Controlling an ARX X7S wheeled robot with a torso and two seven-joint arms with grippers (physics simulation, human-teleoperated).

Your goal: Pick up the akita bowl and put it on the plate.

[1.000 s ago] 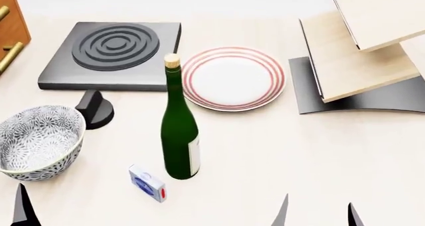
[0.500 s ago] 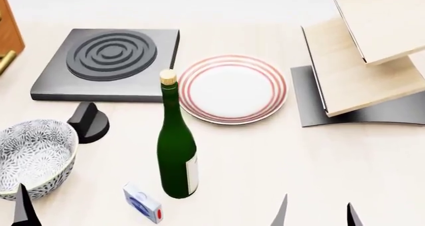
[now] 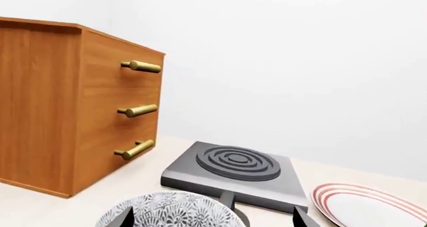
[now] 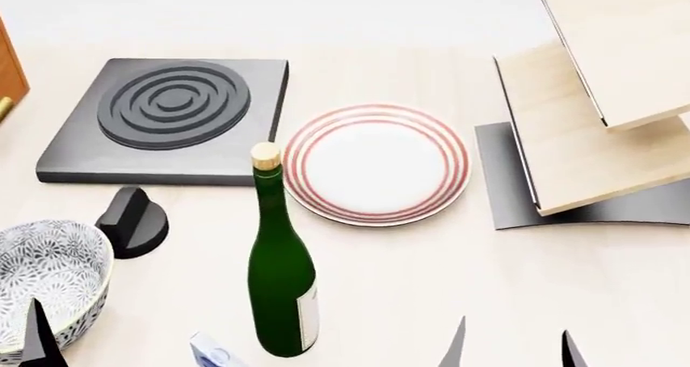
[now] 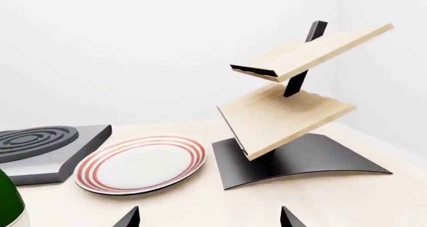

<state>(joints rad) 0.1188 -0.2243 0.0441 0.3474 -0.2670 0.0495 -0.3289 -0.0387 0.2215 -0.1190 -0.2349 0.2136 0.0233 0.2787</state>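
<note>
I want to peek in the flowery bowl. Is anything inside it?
The akita bowl looks empty: only its flowery pattern shows inside. The left gripper's fingertip and the picture's edge hide part of the near side.

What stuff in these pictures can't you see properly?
- Small white and blue box: head view, cut off by the bottom edge.
- Patterned grey-black floral bowl: head view, cut by the left edge; left claw fingertip covers part.
- Green glass bottle: right wrist view, only a corner shows.
- Both claws: only fingertips show.

Akita bowl [image 4: 48, 282] upright, near-left; plate [image 4: 376, 163] empty, centre
</note>
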